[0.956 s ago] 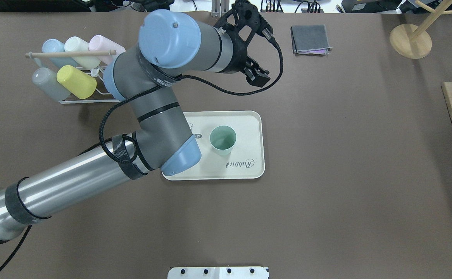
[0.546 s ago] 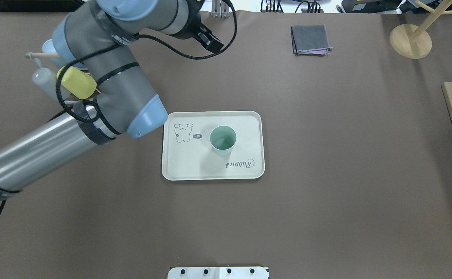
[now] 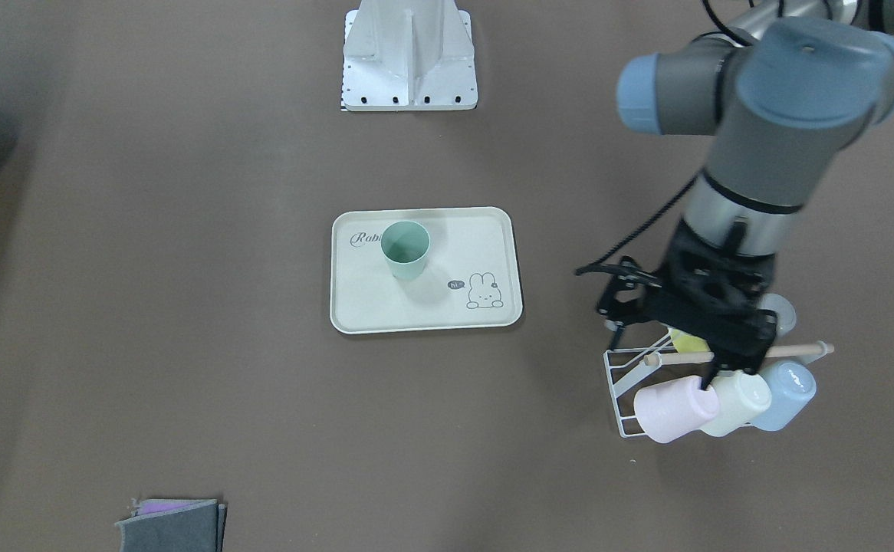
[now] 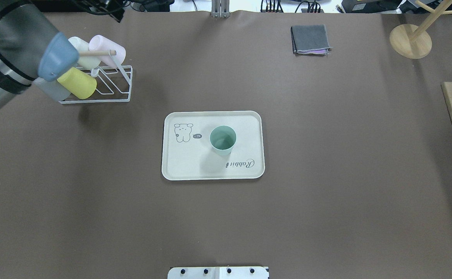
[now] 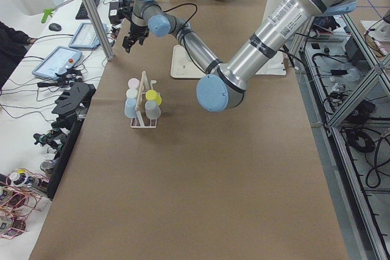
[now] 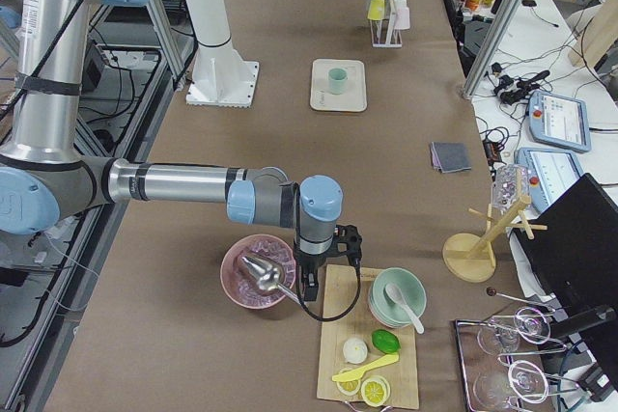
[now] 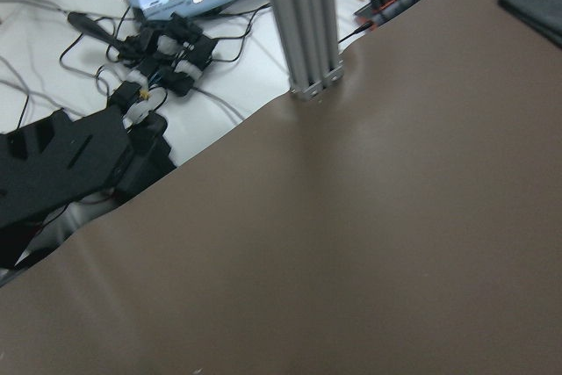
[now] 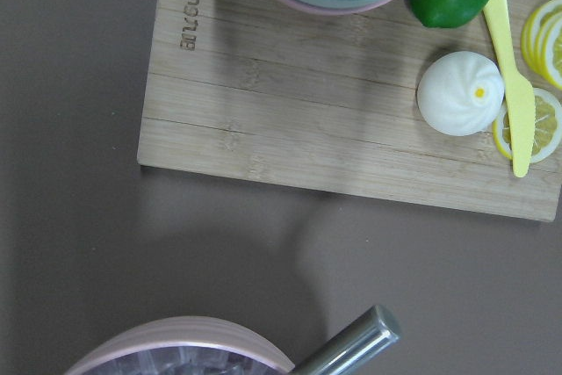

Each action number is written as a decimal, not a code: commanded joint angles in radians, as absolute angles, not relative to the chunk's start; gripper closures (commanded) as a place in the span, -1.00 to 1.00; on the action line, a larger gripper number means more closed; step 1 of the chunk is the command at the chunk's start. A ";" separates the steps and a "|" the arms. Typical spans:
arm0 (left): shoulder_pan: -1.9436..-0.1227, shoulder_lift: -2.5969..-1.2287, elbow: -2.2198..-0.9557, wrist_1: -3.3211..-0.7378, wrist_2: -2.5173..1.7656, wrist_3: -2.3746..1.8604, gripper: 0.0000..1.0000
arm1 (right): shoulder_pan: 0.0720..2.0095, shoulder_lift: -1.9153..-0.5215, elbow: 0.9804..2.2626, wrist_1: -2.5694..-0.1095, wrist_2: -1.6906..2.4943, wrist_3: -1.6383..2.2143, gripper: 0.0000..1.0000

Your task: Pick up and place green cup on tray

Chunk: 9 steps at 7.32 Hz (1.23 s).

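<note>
Above the rack (image 3: pixel 616 383), the left claw (image 3: pixel 731 360), which is fully open, may knock cups (image 3: pixel 673 414) if lowered; the green cup (image 3: pixel 405 249) stands on the tray (image 3: pixel 370 307).

The green cup (image 4: pixel 222 139) is seen as a small, smooth, handleless tumbler in pastel mint, slightly tapered. It is stood upright, mouth up and empty, on the tray (image 4: pixel 195 164), just beside the grey "Rabbit" script. The tray, cream, rectangular, round-cornered and raised at the rim, is laid flat on the desk (image 4: pixel 326 193). Both are found well apart from the left gripper (image 3: pixel 723 364), to its right, the bunny-drawing end nearer it.
</note>
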State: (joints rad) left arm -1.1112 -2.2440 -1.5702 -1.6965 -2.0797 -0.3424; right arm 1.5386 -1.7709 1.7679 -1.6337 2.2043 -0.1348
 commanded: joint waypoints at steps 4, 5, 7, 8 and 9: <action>-1.454 -1.763 -1.624 -1.700 -2.425 -0.327 -0.97 | 1.539 -1.772 1.769 -1.634 2.204 -0.133 -1.00; -1.469 -1.685 -1.628 -1.700 -2.422 -0.327 -0.97 | 1.539 -1.772 1.769 -1.634 2.204 -0.133 -1.00; -1.529 -1.588 -1.617 -1.698 -2.418 -0.280 -0.97 | 1.539 -1.772 1.770 -1.634 2.204 -0.133 -1.00; -1.558 -1.589 -1.565 -1.691 -2.418 -0.174 -0.97 | 1.539 -1.772 1.772 -1.634 2.204 -0.133 -1.00; -1.571 -1.586 -1.554 -1.692 -2.415 -0.132 -0.97 | 1.539 -1.772 1.772 -1.634 2.204 -0.133 -1.00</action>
